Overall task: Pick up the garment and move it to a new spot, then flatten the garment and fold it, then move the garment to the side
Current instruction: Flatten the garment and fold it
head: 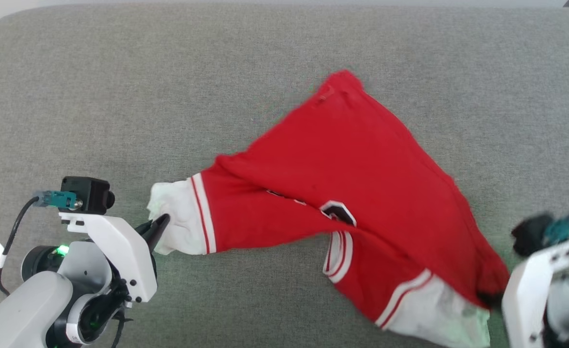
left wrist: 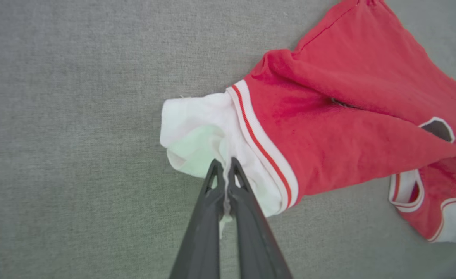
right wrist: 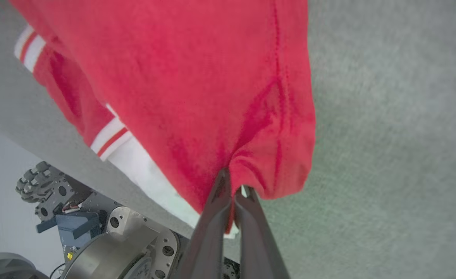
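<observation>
The garment [head: 342, 164] is a red jersey with white sleeves and striped trim, lying crumpled and stretched across the grey padded surface [head: 120, 96]. My left gripper [head: 161, 223] is shut on the white sleeve [left wrist: 197, 128] at the garment's left end; in the left wrist view its gripper [left wrist: 224, 164] pinches a fold of white cloth. My right gripper [right wrist: 233, 186] is shut on a bunch of red cloth [right wrist: 251, 116] at the garment's right end, near the surface's front edge. In the head view the right gripper [head: 492, 299] is mostly hidden behind its wrist. A bit of black lettering [head: 337, 211] shows.
The grey surface spreads wide behind and to the left of the garment. Its front edge [right wrist: 76, 147] runs through the right wrist view, and the robot's wheeled base [right wrist: 96, 228] stands below it. The second white sleeve [head: 439, 314] lies at the front edge.
</observation>
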